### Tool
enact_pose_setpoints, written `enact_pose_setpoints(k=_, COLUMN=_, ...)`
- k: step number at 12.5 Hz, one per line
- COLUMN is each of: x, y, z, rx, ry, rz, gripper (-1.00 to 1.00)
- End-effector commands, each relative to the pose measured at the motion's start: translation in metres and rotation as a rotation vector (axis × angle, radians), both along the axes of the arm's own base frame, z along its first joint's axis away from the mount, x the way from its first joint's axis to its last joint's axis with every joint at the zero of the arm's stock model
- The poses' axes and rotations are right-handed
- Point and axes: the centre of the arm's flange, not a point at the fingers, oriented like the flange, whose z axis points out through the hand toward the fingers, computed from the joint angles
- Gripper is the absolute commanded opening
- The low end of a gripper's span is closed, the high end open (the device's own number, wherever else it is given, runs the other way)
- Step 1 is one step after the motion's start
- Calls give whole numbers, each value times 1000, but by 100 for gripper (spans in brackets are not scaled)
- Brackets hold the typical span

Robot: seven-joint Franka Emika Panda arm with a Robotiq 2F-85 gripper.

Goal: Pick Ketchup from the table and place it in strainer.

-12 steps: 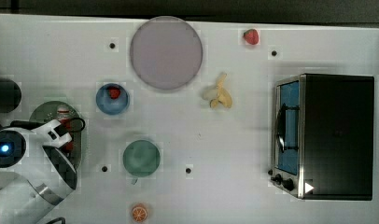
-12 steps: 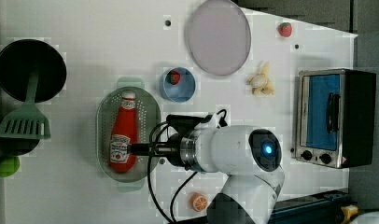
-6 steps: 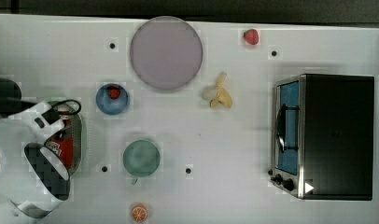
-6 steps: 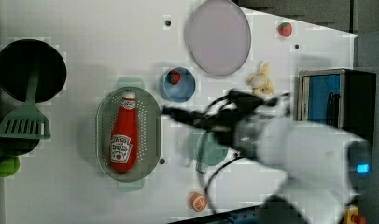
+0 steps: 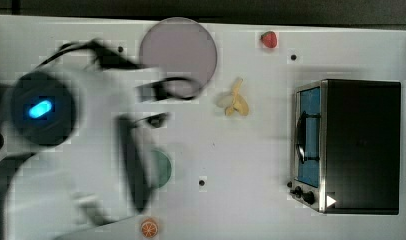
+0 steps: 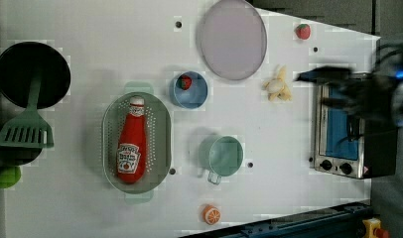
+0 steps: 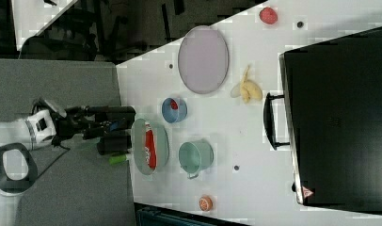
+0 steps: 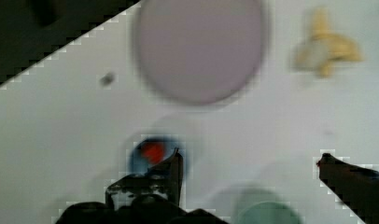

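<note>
Now one ketchup (image 6: 130, 149) lying in the one strainer (image 6: 162, 144), two cups nearby, gripper (image 8: 248, 161) hanging wide open, holding nothing.

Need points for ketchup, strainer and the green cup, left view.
Ketchup (image 6: 130, 148), left view, on the red body just above the label.
strainer (image 6: 109, 130), left view, on the perforated floor beside the bottle.
green cup (image 6: 225, 155), left view, on the inside bottom.
</note>
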Motion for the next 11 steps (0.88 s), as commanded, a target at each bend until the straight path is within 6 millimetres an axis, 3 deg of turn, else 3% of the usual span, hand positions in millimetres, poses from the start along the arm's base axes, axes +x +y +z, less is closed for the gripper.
enact_pose_setpoints(k=1, x=1, y=-86, z=40, rx=-2, ry=80, rz=-183, gripper=100)
enact_pose_setpoints(k=6, x=-12, y=-138, z=85, rx=33, ry=164, rz=-284, gripper=100)
enact_pose_setpoints(k=11, x=-10, y=-157, z=81, rx=42, ry=158, rz=-317, gripper=100)
